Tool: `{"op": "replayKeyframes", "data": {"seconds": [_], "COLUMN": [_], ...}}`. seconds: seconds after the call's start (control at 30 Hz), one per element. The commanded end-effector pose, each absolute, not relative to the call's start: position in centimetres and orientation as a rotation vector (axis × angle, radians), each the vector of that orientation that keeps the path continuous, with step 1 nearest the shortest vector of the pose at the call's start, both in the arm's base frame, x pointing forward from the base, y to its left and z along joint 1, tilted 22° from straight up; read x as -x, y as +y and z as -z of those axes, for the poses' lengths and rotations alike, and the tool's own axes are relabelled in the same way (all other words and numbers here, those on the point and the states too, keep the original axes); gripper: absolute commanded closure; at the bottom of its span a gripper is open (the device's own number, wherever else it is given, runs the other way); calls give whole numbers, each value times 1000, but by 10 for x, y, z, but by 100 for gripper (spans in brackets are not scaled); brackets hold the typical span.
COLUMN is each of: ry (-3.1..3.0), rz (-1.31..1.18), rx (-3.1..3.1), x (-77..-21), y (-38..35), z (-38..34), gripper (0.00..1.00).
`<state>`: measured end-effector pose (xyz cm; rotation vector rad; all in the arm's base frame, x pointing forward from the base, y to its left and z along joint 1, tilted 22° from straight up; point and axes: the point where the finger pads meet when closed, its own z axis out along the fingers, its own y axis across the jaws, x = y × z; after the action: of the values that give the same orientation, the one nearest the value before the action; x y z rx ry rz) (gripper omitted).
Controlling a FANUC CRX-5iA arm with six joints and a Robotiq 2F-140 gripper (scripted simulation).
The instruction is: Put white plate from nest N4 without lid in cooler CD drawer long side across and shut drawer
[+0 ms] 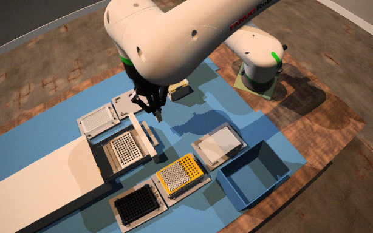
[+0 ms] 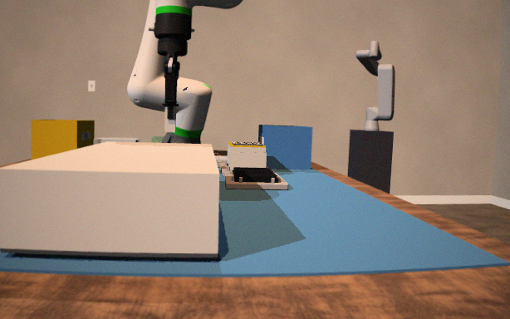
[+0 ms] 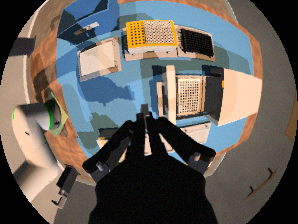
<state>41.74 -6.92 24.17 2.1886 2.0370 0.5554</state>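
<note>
White plate [image 1: 126,149] in open drawer [image 1: 103,164] from top, pincer [image 1: 158,116] closed empty above.

The closed pincer [image 1: 158,116] hangs free above the bar handle [image 1: 143,136]; the drawer [image 1: 104,164] stands open.

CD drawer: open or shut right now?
Open. The drawer sticks out of the cooler toward the arm's base, with the white plate lying visible inside.

Blue mat [image 1: 45,133] over a brown woodgrain counter [image 1: 319,133]. White gridded plate [image 1: 126,149] in the dark drawer [image 1: 101,165], cream cooler [image 1: 42,182] at lower left. Yellow tip box [image 1: 194,165], black plate [image 1: 136,204], blue bin [image 1: 226,185], white arm [image 1: 170,36] with green rings.
</note>
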Motion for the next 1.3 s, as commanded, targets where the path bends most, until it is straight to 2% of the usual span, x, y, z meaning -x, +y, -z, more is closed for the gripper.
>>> {"op": "replayKeyframes", "data": {"seconds": [0.0, 1.27], "ry": [2037, 2037], "rz": [-556, -556], "rx": [-2188, -2188], "x": [-418, -420], "y": [-69, -68], "z": [-242, -236], "gripper": [100, 100]}}
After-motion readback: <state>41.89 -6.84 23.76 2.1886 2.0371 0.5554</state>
